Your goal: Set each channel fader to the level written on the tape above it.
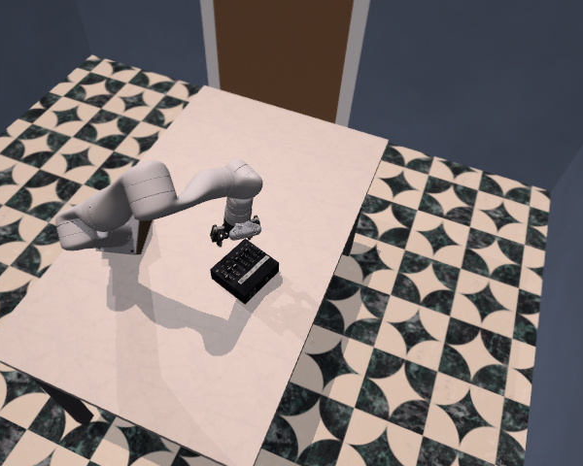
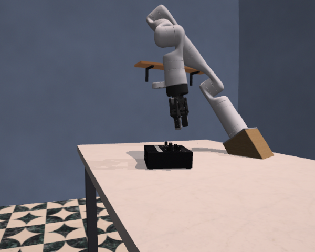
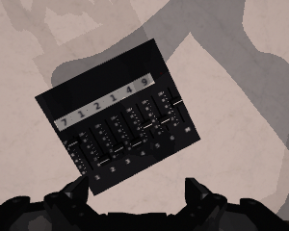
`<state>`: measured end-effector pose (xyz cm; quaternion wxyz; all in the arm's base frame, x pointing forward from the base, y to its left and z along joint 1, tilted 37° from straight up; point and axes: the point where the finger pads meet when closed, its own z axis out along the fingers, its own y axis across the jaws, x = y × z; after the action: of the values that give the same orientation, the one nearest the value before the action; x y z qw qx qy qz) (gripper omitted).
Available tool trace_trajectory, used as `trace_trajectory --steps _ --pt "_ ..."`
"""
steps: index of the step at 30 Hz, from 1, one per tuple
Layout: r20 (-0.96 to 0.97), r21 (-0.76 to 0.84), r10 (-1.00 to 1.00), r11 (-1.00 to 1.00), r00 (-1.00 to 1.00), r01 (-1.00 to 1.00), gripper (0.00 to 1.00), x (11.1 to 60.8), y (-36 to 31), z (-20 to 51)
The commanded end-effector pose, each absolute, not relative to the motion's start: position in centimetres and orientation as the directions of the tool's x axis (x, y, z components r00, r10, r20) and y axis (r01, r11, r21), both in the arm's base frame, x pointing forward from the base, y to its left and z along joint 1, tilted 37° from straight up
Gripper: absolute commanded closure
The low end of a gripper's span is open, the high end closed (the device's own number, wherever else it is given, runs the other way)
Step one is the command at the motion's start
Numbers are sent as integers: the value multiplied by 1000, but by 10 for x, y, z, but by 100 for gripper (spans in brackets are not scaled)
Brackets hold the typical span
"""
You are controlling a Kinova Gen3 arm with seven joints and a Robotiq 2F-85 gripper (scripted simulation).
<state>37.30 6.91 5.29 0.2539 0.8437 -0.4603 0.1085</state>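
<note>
While the pale surface [image 1: 291, 165] fills about a third of the top view, the lighting desk [image 1: 245, 271] is a small black box near its right edge, standing level on its feet. The white Kinova arm [image 1: 146, 192] reaches over from its wooden wedge base [image 2: 256, 147]. Its hand [image 2: 180, 123] hangs well above the desk, fingers spread wide with nothing between them.

The step in hand looks like reading the panel and lining up on a first cap; no fader is touched yet. To do it well, I would turn the wrist until the fingers sit square to the fader slots, since the desk lies skewed in the wrist view. Then come straight down over 1 cap, pinch or nudge it only along its slot, and keep downward force light so the desk neither slides nor tips. The caps stand close together, so the spread fingers may need narrowing to avoid brushing a neighbour. The rightmost fader [image 3: 176, 102], apparently the master, should be left alone.

The grey tape [image 3: 103, 104] above the faders reads, left to right, 7, 1, 2, 1, 4, 9. Small digits below the slots appear to run 1 to 6, with an unreadable mark under the last. The scale marks beside each fader are too fine to read.
</note>
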Motion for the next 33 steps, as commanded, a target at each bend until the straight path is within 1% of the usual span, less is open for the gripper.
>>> trace_trajectory --steps 1,11,24,33 --pt "390 352 -703 -483 595 -802 0 373 67 52" --pt "282 424 -580 -639 764 -642 0 371 68 47" --pt "209 451 -487 -721 848 -526 0 370 69 45" --pt "191 456 -461 -740 867 -494 0 370 69 44"
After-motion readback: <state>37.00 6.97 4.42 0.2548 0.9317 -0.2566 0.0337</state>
